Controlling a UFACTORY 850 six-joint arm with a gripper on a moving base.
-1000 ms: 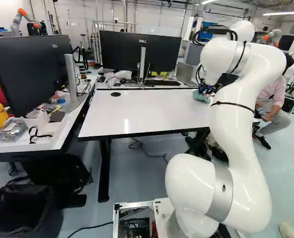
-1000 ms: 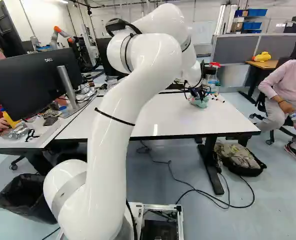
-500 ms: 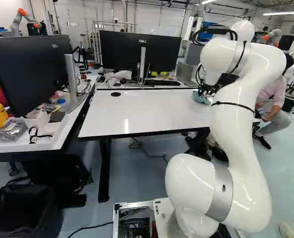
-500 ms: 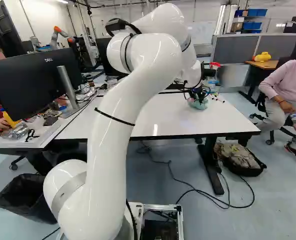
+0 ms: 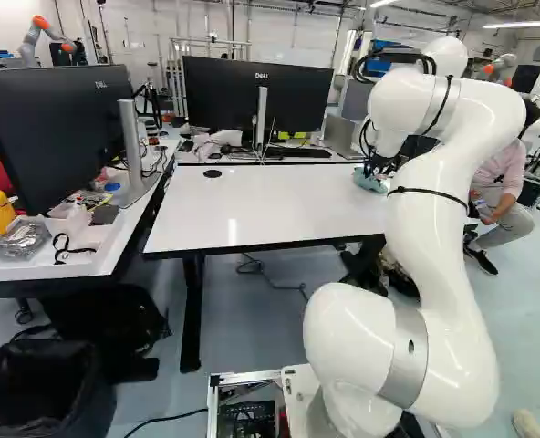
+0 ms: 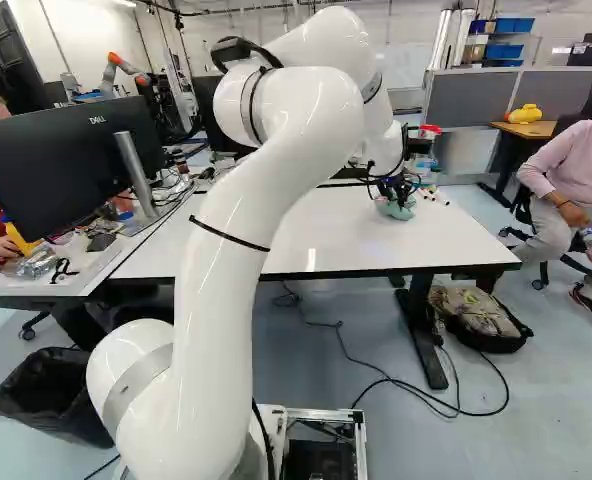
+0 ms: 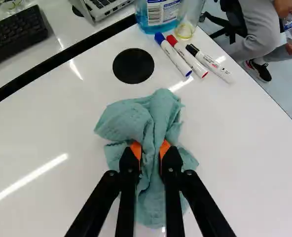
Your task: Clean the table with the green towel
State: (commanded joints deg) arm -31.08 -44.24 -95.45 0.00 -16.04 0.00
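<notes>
My gripper (image 6: 396,190) is at the far right part of the white table (image 6: 326,235), low over its top. In the wrist view the gripper (image 7: 150,150) has its orange pads pressed into the green towel (image 7: 158,111) from both sides, with folds bunched between them. The crumpled towel spreads ahead of the fingers and beneath them against the tabletop. The left base view shows the towel (image 5: 370,180) partly hidden by the arm.
Blue, red and black markers (image 7: 210,63) lie ahead of the gripper, beside a bottle of blue liquid (image 7: 158,15) and a clear container (image 7: 188,22). A keyboard (image 7: 13,37) and laptop stand beyond the table's far edge. Someone sits right of the table.
The gripper and the towel held in it have shifted slightly over the tabletop in the base views. The base has not moved.
</notes>
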